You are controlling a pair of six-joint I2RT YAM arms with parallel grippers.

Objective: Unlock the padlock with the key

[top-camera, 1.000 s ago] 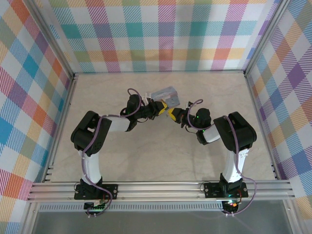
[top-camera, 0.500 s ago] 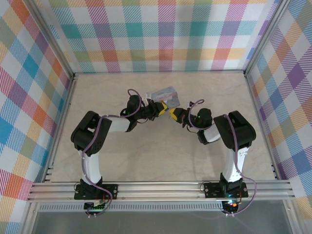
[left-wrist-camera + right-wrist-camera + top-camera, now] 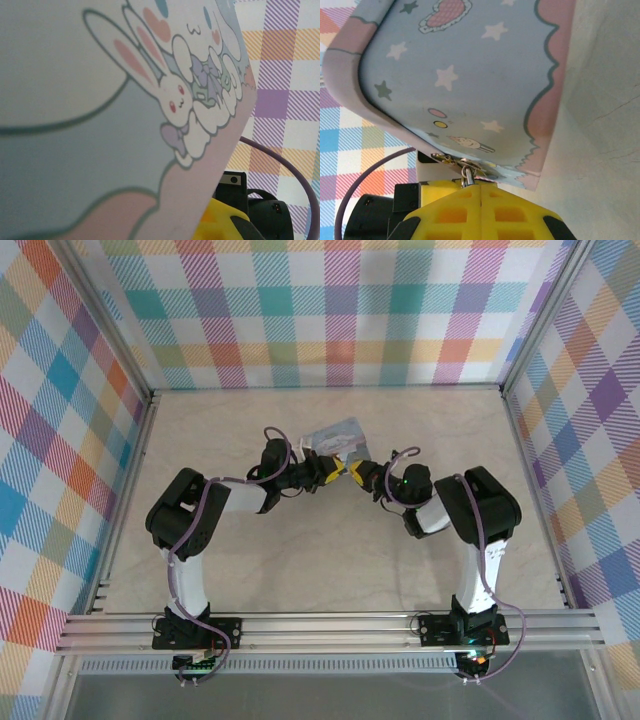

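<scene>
Right tool [image 3: 481,186] is pinched shut on a thin metal sliver, which I take to be the key [image 3: 467,174]; it pokes straight out of the fingertip seam. The key's long axis points up at the metal hasp [image 3: 446,158] on the near edge of the pale blue box [image 3: 470,75], just beyond its tip. Left tool [image 3: 324,469] clamps that box narrowly, tilted above the worktop [image 3: 605,125]. Where the padlock hangs I cannot tell.

Both arms reach toward the far edge of the desk [image 3: 300,570], left pincer [image 3: 333,471] and right pincer [image 3: 356,475] nearly tip to tip, just beside the pale blue box [image 3: 338,432].
</scene>
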